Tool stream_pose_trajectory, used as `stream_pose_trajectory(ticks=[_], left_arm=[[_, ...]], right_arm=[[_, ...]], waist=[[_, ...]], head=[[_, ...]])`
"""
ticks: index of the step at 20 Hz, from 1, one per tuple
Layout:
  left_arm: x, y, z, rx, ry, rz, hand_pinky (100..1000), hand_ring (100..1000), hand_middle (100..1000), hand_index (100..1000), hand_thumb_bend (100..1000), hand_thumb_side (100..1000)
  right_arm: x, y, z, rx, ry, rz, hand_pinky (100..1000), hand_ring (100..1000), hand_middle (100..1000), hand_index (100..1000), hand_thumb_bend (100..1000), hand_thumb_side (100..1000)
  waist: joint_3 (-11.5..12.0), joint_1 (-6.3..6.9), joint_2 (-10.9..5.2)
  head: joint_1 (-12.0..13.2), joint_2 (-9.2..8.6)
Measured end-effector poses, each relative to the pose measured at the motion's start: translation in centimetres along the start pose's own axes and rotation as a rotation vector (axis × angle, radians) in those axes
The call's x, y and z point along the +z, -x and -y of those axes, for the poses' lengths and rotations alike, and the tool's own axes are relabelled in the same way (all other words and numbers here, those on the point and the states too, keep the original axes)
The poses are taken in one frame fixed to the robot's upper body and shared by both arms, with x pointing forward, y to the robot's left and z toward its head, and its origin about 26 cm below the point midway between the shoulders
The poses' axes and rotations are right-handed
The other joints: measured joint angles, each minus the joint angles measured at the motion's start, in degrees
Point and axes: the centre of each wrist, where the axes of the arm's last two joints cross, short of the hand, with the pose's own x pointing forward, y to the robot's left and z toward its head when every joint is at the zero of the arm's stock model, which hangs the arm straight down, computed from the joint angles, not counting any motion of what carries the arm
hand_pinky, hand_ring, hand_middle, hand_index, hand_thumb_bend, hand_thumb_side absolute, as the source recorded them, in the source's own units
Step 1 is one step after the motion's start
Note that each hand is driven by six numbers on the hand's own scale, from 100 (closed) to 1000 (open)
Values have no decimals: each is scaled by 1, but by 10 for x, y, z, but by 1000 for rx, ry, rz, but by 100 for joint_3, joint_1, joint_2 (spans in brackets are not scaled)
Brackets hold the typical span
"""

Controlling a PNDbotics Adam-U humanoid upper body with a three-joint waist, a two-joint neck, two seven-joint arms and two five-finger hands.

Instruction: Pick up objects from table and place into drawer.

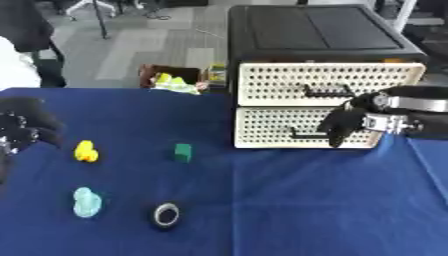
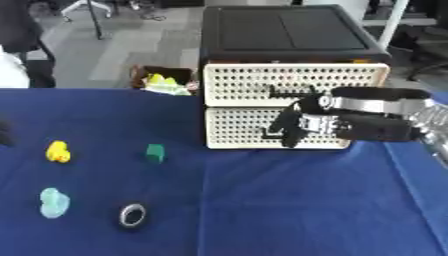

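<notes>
the right hand's fingers (image 2: 291,131) hang downward in front of the lower drawer (image 1: 262,131), curled about its dark handle (image 1: 306,134) at the right of centre in the frame; whether they actually close on the handle i cannot tell. the right hand (image 1: 346,122) is black, and behind it a silver wrist and black forearm run off the right edge. the lower drawer looks shut, its white perforated front flush under the upper drawer (image 1: 271,82), which carries its own dark handle. both belong to a cabinet (image 1: 315,30) with a black top, standing at the upper right on the blue desk (image 1: 306,210).

the left hand (image 1: 22,127) shows at the left edge of the left eye view, dark, with fingers bent and nothing in them that i can see.

the objects lie well apart from the drawers, on the left half of the desk: a yellow piece (image 1: 85,151) in the middle left, a small green block (image 1: 182,152) to its right, a pale turquoise piece (image 1: 87,202) in the lower left, and a black ring of tape (image 1: 166,215) beside it toward the bottom centre. none touches another.

past the desk's far edge, in the upper left centre, a brown box (image 1: 171,79) holds something yellow-green.
</notes>
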Motion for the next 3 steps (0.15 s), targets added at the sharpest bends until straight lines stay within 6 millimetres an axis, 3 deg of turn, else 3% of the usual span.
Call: stream_pose_trajectory(ticks=[3], left_arm=[[0, 0, 0, 0, -6, 6, 570, 633, 565, 737, 139, 1000]], right_arm=[[5, -9, -1, -21, 202, 90, 821, 716, 614, 798, 100, 1000]], waist=[[-3, 43, -36]], head=[[31, 29]])
